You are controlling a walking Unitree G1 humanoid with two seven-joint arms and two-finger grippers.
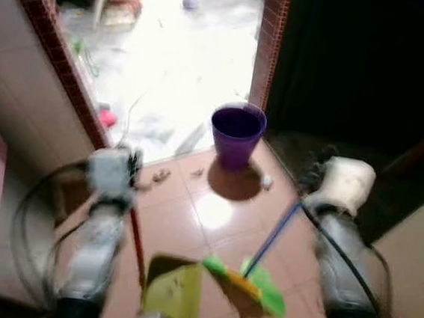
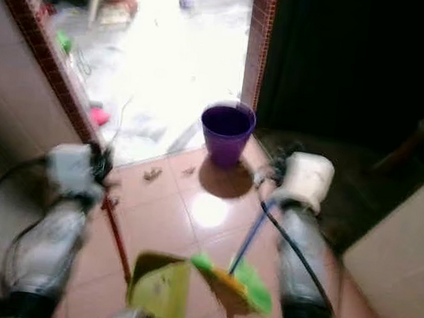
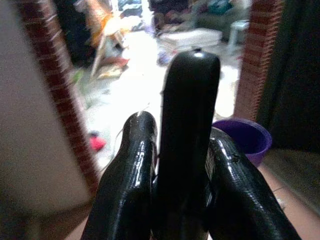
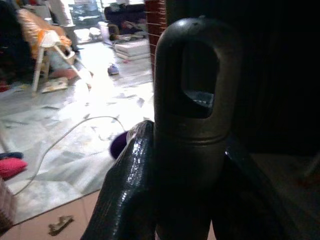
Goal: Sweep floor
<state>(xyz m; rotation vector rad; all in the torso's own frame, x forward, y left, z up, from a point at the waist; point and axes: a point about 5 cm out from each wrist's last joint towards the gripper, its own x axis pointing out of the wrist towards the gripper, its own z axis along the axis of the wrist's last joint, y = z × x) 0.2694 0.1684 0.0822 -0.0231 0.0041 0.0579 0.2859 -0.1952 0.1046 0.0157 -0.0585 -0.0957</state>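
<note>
Right hand [image 4: 175,165] grips broom handle [image 4: 190,115], hanging-hole visible.

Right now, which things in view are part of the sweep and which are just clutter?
Job:
- broom, blue handle in right claw
- yellow dustpan, red handle in left claw
- scraps on the tiles
- purple bin, likely for the sweepings

Lying about:
- pink item by the doorway
- cable on the far floor
- white chair

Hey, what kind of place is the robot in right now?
Probably a home doorway: brown tiled floor, brick door frame, cluttered bright room beyond. A purple bucket stands near the threshold.
</note>
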